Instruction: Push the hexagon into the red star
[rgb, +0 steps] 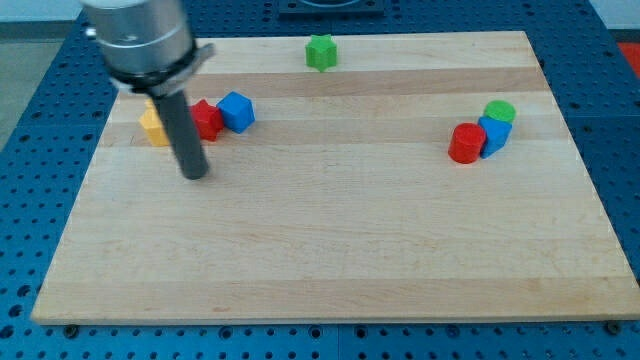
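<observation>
three blocks touch at upper left: yellow block (152, 127), red star (207, 119), blue cube (237, 111). my tip (195, 175), holding nothing, sits below them; circle left, push the yellow hexagon right.

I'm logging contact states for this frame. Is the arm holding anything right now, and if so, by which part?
Nothing is held: the arm ends in a plain rod. My tip rests on the board below the yellow block and red star, touching neither.

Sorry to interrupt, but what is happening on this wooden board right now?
My tip rests on the wooden board, just below a cluster at the view's left: a yellow block, partly hidden by the rod, a red star and a blue cube. The cube sits right beside the star. My tip touches no block.
</observation>
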